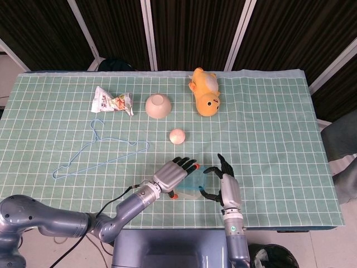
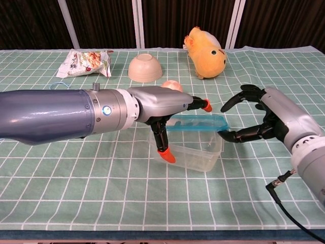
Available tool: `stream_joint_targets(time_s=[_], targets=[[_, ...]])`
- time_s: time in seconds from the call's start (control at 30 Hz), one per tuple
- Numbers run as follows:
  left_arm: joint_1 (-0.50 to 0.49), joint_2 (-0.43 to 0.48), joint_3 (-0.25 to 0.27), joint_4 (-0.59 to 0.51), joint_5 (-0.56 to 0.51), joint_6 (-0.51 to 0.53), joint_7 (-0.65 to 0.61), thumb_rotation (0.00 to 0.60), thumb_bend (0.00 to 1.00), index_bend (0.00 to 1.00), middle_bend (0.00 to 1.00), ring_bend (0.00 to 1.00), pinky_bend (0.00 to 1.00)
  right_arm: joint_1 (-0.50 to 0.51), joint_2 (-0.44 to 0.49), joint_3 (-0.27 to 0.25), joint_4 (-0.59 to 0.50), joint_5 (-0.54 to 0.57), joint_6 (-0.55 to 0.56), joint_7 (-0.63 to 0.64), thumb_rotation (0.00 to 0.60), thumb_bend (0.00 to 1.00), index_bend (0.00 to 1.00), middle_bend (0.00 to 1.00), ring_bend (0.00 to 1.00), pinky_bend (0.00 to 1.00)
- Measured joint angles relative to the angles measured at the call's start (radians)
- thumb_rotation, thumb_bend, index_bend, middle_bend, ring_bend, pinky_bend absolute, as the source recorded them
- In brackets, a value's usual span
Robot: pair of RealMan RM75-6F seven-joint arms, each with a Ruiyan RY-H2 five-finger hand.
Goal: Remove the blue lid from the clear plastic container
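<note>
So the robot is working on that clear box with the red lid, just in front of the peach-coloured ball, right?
Not quite: the lid is blue, not red, as the chest view shows. The rest holds: the clear box sits just in front of the peach-coloured ball.

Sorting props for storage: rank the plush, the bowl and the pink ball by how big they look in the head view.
1. Plush, largest.
2. Bowl, somewhat smaller.
3. Ball, clearly smallest.
All three lie at similar distance from the camera, so the order seems reliable.
</note>
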Motion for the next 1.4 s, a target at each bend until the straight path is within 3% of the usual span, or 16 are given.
stream_joint_targets(time_s=[0.2, 0.63, 1.07, 1.4], targets=[[0.009, 0.020, 0.015, -0.026, 0.016, 0.014, 0.000, 0.600, 0.01, 0.00, 0.00, 0.00, 0.11, -0.004, 0.004, -0.005, -0.010, 0.004, 0.000, -0.004, 0.600, 0.60, 0.54, 0.02, 0.00, 0.00], [0.049, 0.101, 0.025, -0.105, 0.078, 0.062, -0.037, 0.600, 0.01, 0.00, 0.00, 0.00, 0.10, -0.015, 0.004, -0.013, -0.025, 0.008, 0.011, -0.010, 0.600, 0.64, 0.57, 0.02, 0.00, 0.00], [0.096, 0.201, 0.016, -0.165, 0.157, 0.091, -0.116, 0.600, 0.01, 0.00, 0.00, 0.00, 0.10, 0.025, -0.035, 0.100, -0.028, 0.038, 0.012, -0.008, 0.600, 0.64, 0.60, 0.03, 0.00, 0.00], [0.114, 0.225, 0.017, -0.166, 0.181, 0.086, -0.148, 0.600, 0.01, 0.00, 0.00, 0.00, 0.10, 0.047, -0.024, 0.138, -0.024, 0.060, 0.008, -0.032, 0.600, 0.64, 0.61, 0.03, 0.00, 0.00]])
